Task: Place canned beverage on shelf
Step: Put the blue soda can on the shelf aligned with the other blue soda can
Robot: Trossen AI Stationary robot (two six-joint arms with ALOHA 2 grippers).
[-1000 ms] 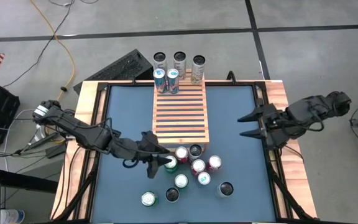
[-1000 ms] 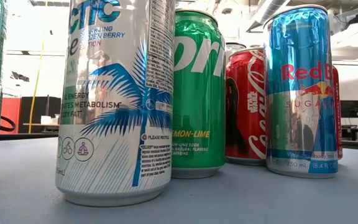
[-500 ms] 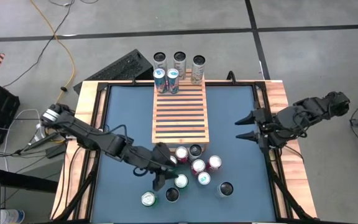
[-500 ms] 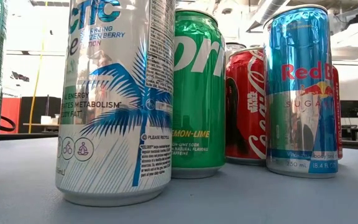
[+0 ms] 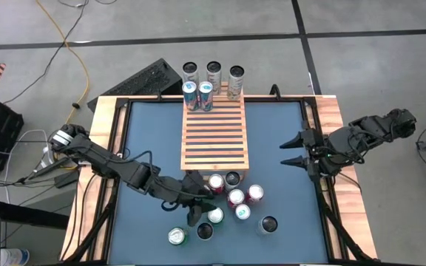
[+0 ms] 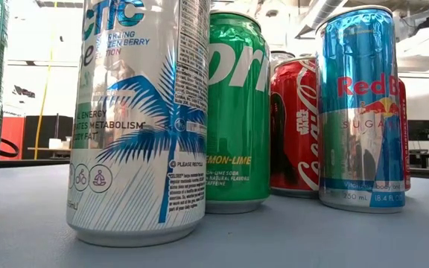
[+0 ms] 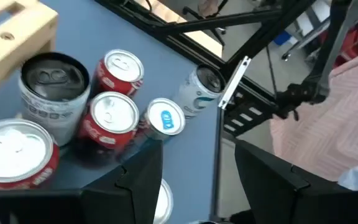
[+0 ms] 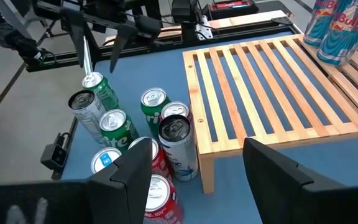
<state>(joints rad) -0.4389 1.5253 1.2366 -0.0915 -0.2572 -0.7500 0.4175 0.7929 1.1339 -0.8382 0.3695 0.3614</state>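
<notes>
The slatted wooden shelf (image 5: 214, 133) lies on the blue table top, with two blue cans (image 5: 197, 95) standing at its far end. Several canned beverages (image 5: 235, 197) stand upright in a cluster near its front edge. My left gripper (image 5: 200, 205) hovers open over the cluster's left side. In the left wrist view (image 7: 197, 152) red cans (image 7: 110, 115) and a blue-topped can (image 7: 165, 118) stand ahead of it, and a white-topped can (image 7: 164, 198) shows low between the fingers. My right gripper (image 5: 285, 151) waits open above the table's right side. The low view shows only cans (image 6: 140, 119).
Three more cans (image 5: 214, 72) stand on the shelf's far end. A black frame (image 5: 124, 140) and wooden border run around the table. A green can (image 5: 177, 236) and a dark-topped can (image 5: 269, 224) stand at the cluster's edges. Bare mat lies left of the shelf.
My left gripper has reached farther toward the table's right and near edges, sinking a little over the cluster's left side, and its fingers have swung round. No can has moved. My right gripper has tipped slightly downward in place.
</notes>
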